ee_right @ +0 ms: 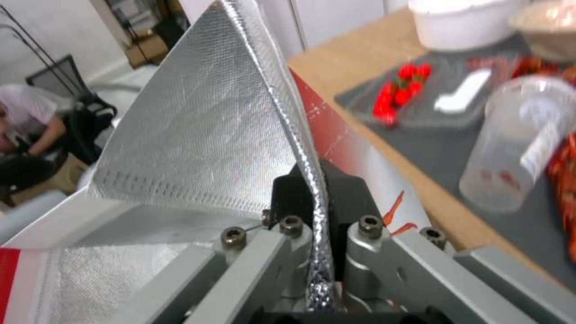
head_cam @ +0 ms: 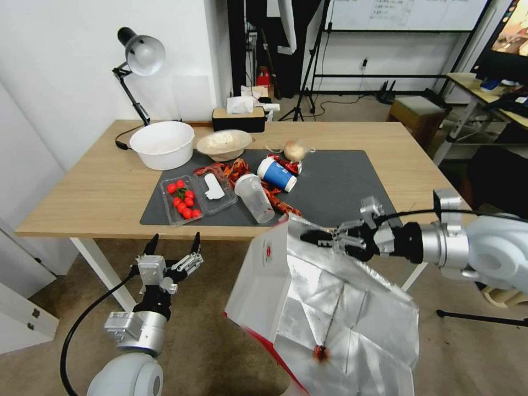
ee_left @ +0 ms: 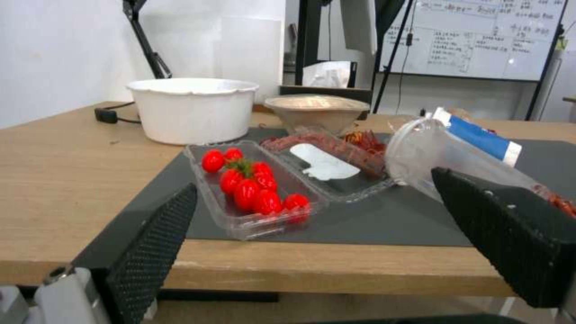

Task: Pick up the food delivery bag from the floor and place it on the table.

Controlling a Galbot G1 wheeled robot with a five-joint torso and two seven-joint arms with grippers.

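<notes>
Now, operator, your readout for that moment:

Right claw: your right claw [head_cam: 322, 237] was pinched tight on the upper rim of the food delivery bag [head_cam: 330, 308]; the right wrist view showed the foil edge [ee_right: 312, 180] clamped between the two black pads [ee_right: 354, 198].

Bag: it hung tilted in the air, just off the near edge of the desk [head_cam: 82, 198] toward the near right corner, its mouth facing you so that you saw the silver lining and a dark red smear deep inside [head_cam: 320, 353]. You could see the white outer side with the small red logo [head_cam: 268, 252] facing left and a strip of red trim along the bottom.

Left claw: your left claw [head_cam: 173, 250] was spread wide and held nothing, hovering below the near edge of the desk, left of the bag, its fingers [ee_left: 156, 243] pointing at the desk.

Desk: the dark grey mat [head_cam: 352, 187] carried a clear tray of cherry tomatoes [head_cam: 184, 199], a clear plastic cup [head_cam: 254, 197] on its side and a blue-and-white paper cup [head_cam: 276, 174] on its side. A white bowl [head_cam: 161, 144] and a beige bowl [head_cam: 224, 144] stood at the mat's far edge.
</notes>
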